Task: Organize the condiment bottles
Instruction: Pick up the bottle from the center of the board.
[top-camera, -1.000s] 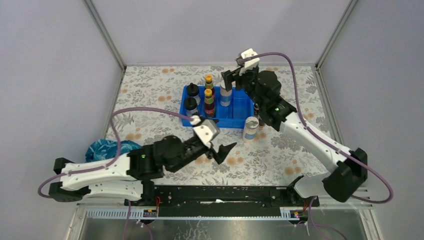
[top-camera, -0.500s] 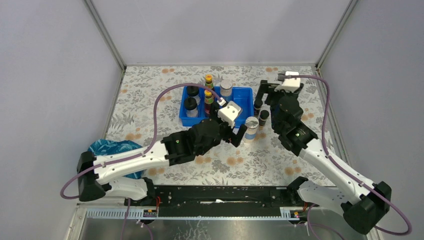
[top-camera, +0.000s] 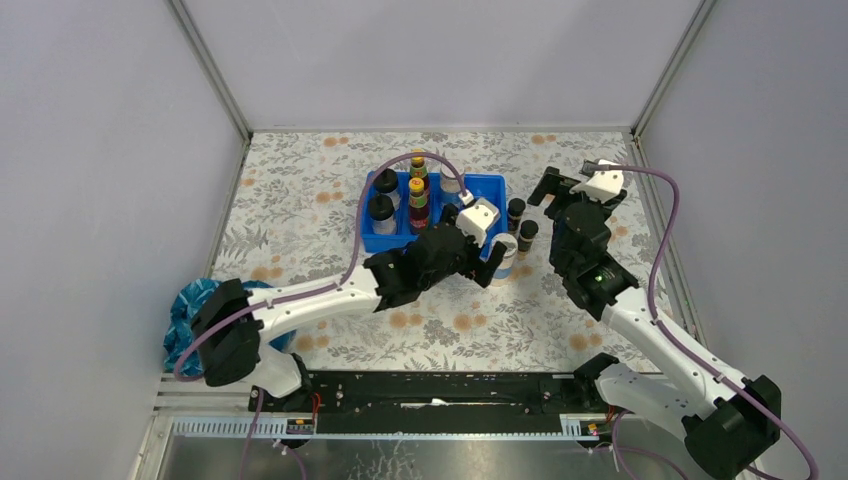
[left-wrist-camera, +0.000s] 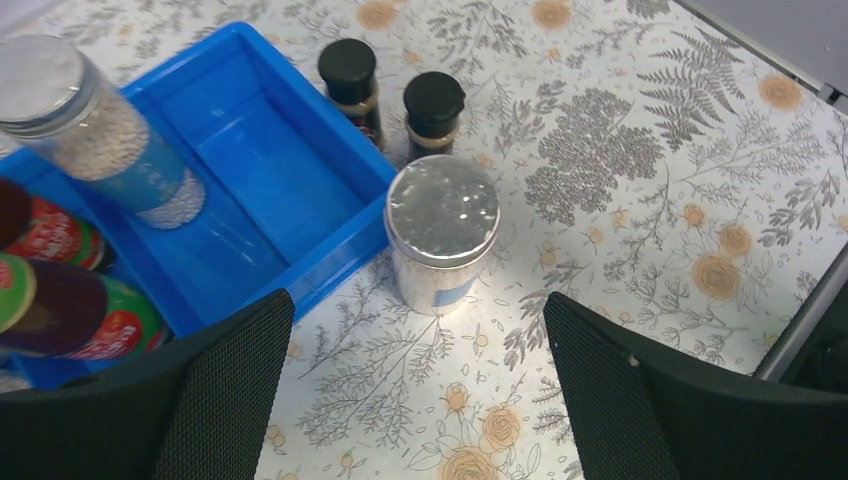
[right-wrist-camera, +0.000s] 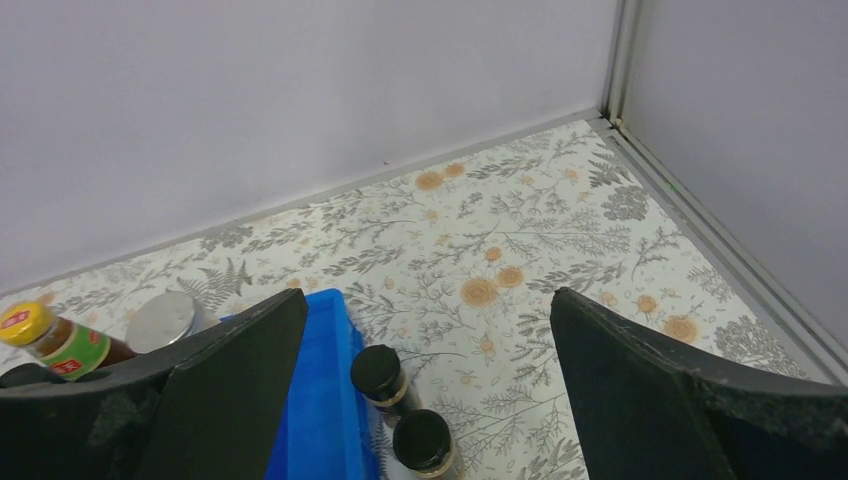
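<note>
Five condiment bottles stand in the blue tray (left-wrist-camera: 270, 160): two black-domed bottles (top-camera: 381, 210) at its left, two yellow-capped red-labelled bottles (top-camera: 418, 196) in the middle, and one silver-lidded jar (left-wrist-camera: 85, 120) in its right part. A second silver-lidded jar (left-wrist-camera: 442, 230) stands on the floral tablecloth (top-camera: 300, 200), just beside the tray's near right corner. Two tiny black-capped bottles (left-wrist-camera: 433, 105) stand just beyond it. The left gripper (left-wrist-camera: 418, 300) hangs wide open near this second jar. The right gripper (right-wrist-camera: 428, 300), equally wide, holds nothing.
</note>
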